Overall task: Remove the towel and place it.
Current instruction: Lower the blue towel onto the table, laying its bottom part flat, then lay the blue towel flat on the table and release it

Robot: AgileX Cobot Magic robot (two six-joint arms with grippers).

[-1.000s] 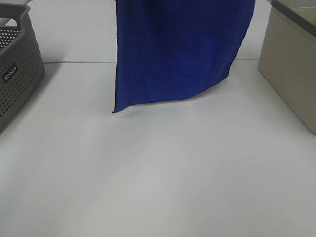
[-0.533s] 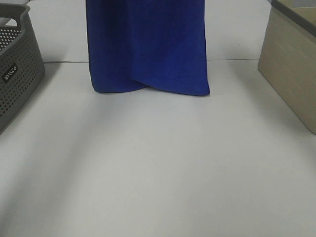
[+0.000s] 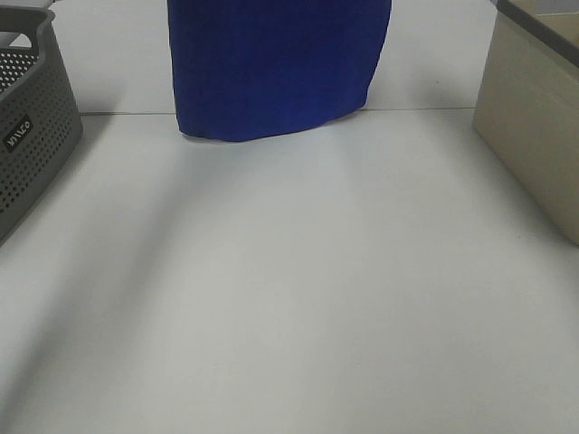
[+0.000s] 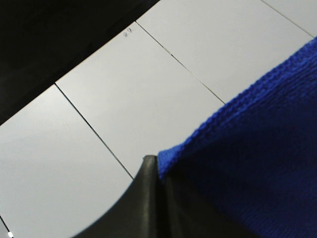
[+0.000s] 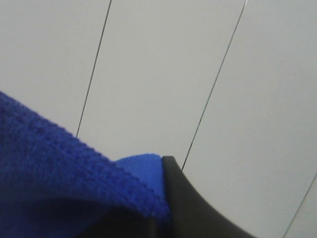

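Only the 2 wrist views show fingers [image 4: 147,201] pinching the towel [image 3: 276,63].

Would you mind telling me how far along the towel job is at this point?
Done: the towel hangs in the air, seemingly clear of the table. In hand: the left gripper and right gripper each pinch a corner. Left: setting it down; it is not yet placed anywhere.

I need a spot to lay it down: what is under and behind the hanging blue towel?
Below the royal-blue microfibre towel, only bare white tabletop with a thin seam line shows. Whatever is behind the cloth is covered, so it cannot be seen.
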